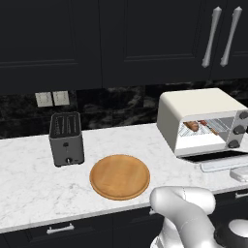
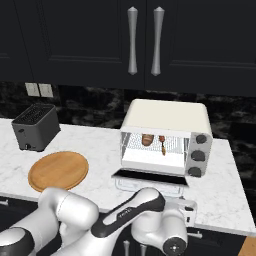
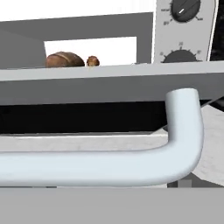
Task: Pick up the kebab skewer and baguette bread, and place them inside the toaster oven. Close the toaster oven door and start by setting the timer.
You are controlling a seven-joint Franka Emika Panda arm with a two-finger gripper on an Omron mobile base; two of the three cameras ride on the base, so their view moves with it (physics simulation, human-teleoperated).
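My gripper sits just below the lowered toaster oven door (image 3: 109, 89), its grip unreadable to me, baguette bread (image 3: 64, 60) and kebab skewer (image 3: 92, 61) racked beyond.

From behind on the left, we look down across the tabletop (image 1: 29, 164), the toaster oven (image 1: 201, 121) at frame right. From the right we share it, frame centre. The hand camera sits very near the silver bar handle (image 3: 100, 164), facing inward.
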